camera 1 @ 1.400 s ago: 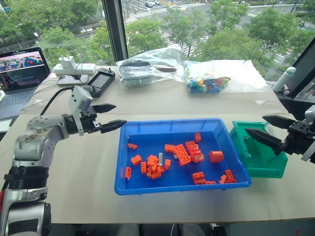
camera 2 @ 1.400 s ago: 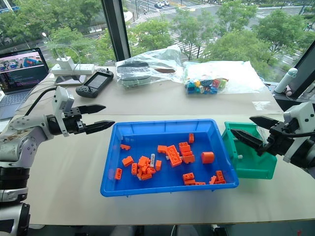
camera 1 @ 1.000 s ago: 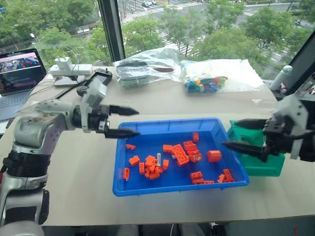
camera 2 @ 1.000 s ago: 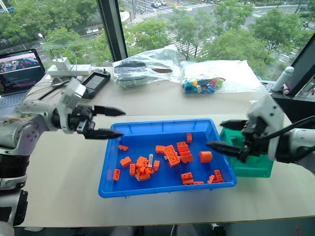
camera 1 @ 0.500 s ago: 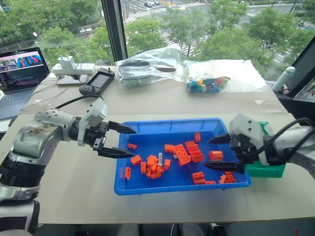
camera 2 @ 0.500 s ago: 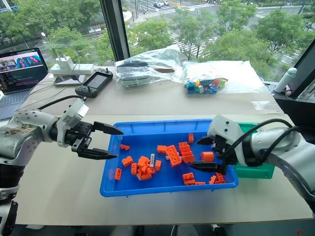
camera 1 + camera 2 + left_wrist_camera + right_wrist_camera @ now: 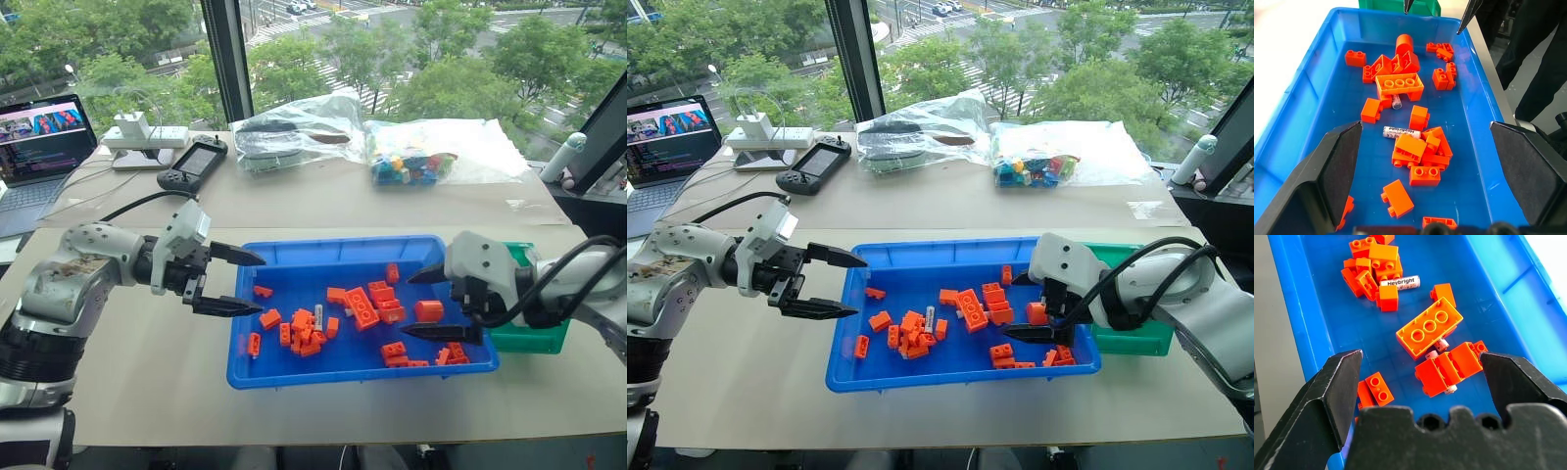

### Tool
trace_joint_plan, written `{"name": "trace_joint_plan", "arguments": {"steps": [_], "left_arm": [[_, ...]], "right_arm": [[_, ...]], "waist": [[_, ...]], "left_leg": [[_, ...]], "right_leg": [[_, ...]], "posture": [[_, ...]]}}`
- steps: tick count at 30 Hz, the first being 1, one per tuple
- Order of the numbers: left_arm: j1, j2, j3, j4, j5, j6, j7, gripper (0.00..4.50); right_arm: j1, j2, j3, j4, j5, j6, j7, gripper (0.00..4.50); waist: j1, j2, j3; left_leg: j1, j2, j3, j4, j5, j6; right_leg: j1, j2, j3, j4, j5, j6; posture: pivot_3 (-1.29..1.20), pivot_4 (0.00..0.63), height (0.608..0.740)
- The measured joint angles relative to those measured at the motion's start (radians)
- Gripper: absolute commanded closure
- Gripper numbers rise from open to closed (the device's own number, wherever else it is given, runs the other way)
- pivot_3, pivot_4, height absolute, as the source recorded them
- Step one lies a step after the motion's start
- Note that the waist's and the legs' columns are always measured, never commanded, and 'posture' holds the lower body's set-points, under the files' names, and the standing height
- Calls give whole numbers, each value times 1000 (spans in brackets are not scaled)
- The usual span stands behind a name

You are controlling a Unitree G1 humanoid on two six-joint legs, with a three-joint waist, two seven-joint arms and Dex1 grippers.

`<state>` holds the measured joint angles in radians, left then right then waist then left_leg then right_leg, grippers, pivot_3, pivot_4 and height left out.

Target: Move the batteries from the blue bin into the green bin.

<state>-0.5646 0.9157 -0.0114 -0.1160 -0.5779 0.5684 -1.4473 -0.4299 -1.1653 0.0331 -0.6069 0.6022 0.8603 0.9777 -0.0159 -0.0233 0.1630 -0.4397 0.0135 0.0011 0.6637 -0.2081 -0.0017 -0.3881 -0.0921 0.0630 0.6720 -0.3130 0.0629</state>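
Scattered orange plastic toy bricks [image 7: 364, 306] lie mid-scene. On the far beige counter [image 7: 323, 204]: an open laptop [image 7: 39, 147] left, a black handheld controller [image 7: 196, 162], and two clear plastic bags [image 7: 294, 132].

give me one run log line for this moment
left gripper: open, at blue bin left rim | right gripper: open, over bin's right end | batteries: among orange bricks | green bin: behind right arm

The green bin [image 7: 534, 333] is largely hidden behind the right arm. One battery [image 7: 1441, 344] lies mostly under the large orange brick [image 7: 1429, 334]; only its end shows. A person [image 7: 1535, 58] is cut off at the near edge
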Motion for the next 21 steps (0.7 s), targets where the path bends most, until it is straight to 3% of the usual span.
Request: {"name": "trace_joint_plan", "arguments": {"steps": [9,21], "left_arm": [[-46,-8,-1,136,59,-47,15,0],[-80,116,54,128,19,84,-9,0]], "right_arm": [[-107,42,-11,14,2,15,-17,41],[-108,71,29,32,1,17,14,41]], "waist": [[-5,0,0],[0,0,0]], "left_leg": [[0,1,0,0,0,0],[0,0,0,0,0,0]], "right_leg": [[-1,1,0,1,0,0],[-1,0,-1,1,0,0]], "posture": [[0,150,740],[0,150,740]]}}
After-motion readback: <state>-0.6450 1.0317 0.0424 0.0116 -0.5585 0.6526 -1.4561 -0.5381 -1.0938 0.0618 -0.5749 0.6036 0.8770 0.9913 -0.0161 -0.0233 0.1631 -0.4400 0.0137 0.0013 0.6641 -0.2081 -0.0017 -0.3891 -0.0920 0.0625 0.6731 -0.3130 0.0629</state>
